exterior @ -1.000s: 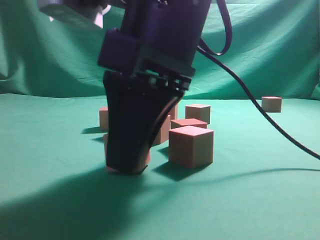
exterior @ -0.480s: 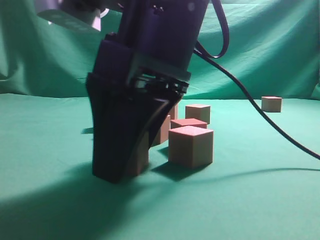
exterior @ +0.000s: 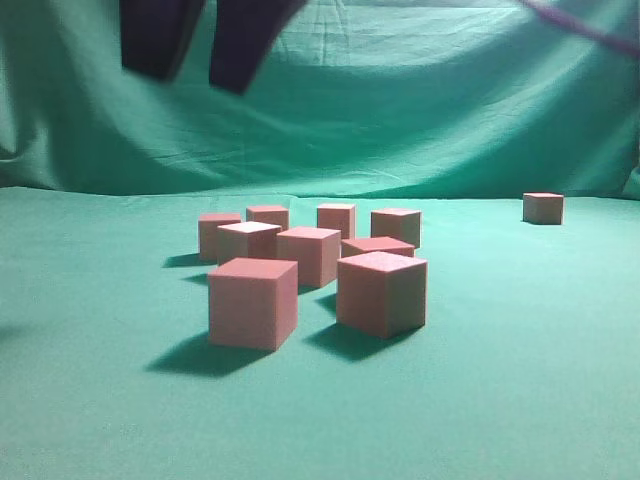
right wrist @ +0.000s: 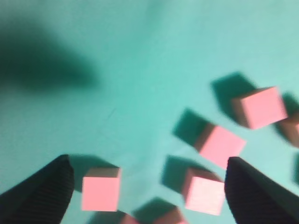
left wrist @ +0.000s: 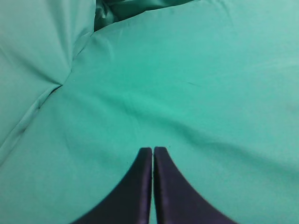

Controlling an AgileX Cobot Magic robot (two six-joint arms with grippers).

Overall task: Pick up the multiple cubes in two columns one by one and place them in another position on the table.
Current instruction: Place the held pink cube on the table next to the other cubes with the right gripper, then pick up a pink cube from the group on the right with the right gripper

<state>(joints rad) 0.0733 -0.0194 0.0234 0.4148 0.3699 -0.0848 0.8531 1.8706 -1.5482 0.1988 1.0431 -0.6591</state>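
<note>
Several pinkish cubes stand in a loose cluster on the green table [exterior: 500, 390]. The nearest ones are a front-left cube [exterior: 253, 302] and a front-right cube [exterior: 381, 292]; one lone cube [exterior: 543, 207] sits far right. My right gripper [exterior: 197, 78] hangs high above the cluster at the top left, open and empty. In the right wrist view its fingers [right wrist: 56, 182] stand wide apart over the table, with a cube [right wrist: 100, 193] and another cube [right wrist: 203, 193] far below between them. My left gripper [left wrist: 153, 149] is shut on nothing over bare cloth.
A wrinkled green backdrop cloth [exterior: 450, 100] hangs behind the table. A dark cable [exterior: 590, 25] crosses the top right corner. In the left wrist view a fold of cloth [left wrist: 37, 56] rises at the upper left.
My right gripper opened around the front-left cube, let it go on the table and rose up out of the cluster. The cube stays standing where it was set.
</note>
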